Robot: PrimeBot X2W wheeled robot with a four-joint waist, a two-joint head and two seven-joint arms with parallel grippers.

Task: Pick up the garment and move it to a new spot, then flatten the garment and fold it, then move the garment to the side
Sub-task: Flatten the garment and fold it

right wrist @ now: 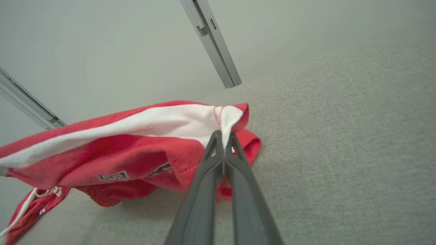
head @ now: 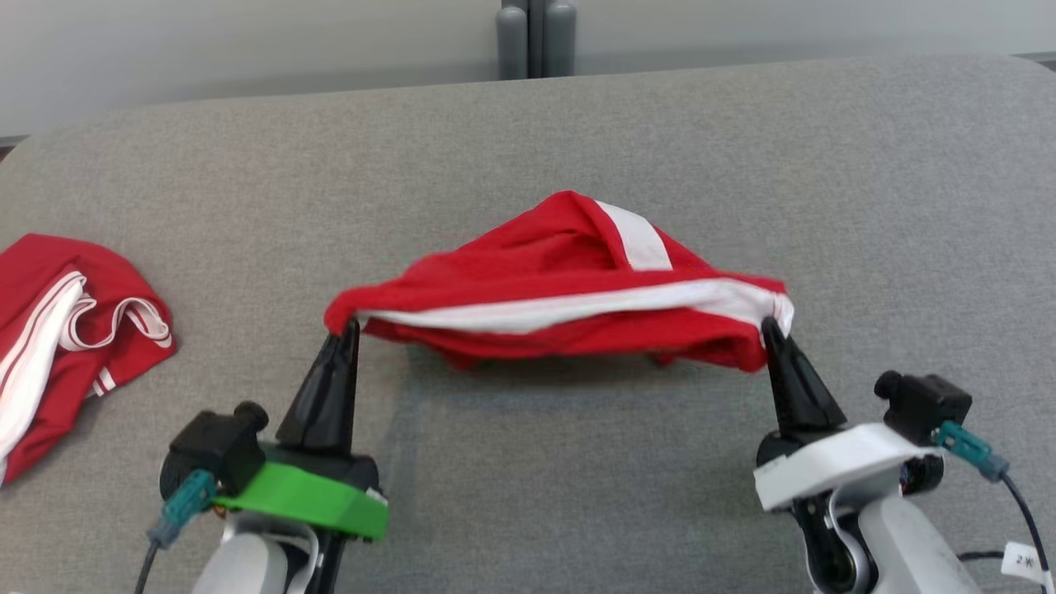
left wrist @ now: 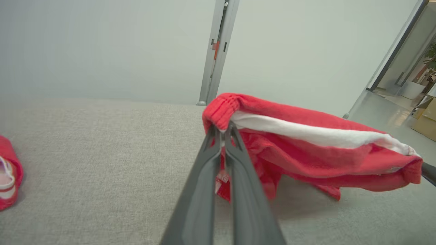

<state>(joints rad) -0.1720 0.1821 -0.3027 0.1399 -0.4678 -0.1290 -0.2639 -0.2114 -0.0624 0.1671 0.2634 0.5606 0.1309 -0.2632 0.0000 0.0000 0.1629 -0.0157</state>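
The garment (head: pixel 561 285) is red with white stripes and hangs stretched between both grippers over the grey table (head: pixel 528 140). My left gripper (head: pixel 351 323) is shut on its left corner, seen close up in the left wrist view, where the left gripper (left wrist: pixel 223 127) pinches the red hem of the garment (left wrist: pixel 306 149). My right gripper (head: pixel 769 323) is shut on the right corner. In the right wrist view the right gripper (right wrist: pixel 223 136) pinches the white band of the garment (right wrist: pixel 136 146). The lower folds sag toward the table.
A second red and white garment (head: pixel 62 330) lies crumpled at the table's left edge, also visible as a red garment (left wrist: pixel 8 173) in the left wrist view. A grey post (head: pixel 536 37) stands behind the table's far edge. Open grey surface surrounds the held cloth.
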